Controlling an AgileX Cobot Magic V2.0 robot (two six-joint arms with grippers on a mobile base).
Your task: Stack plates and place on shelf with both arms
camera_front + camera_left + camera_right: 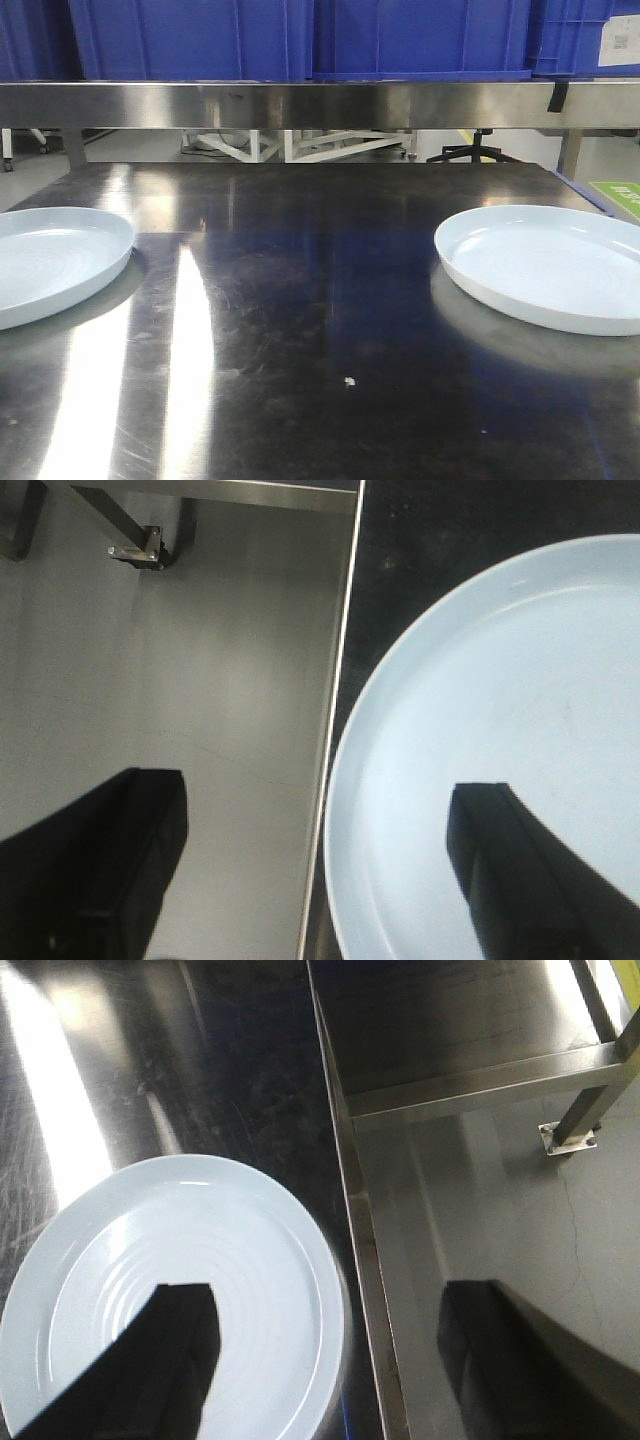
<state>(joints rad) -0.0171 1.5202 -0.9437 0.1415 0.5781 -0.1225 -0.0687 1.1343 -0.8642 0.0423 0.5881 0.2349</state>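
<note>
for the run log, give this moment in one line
left plate, right plate: apart on tabletop, unstacked | left jaws: open over left plate | right jaws: open over right plate

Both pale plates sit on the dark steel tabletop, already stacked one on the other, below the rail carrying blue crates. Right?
Not stacked. The left plate and the right plate lie apart at opposite sides of the tabletop, bare steel between them, as the exterior front-facing view shows. The rest holds.
</note>
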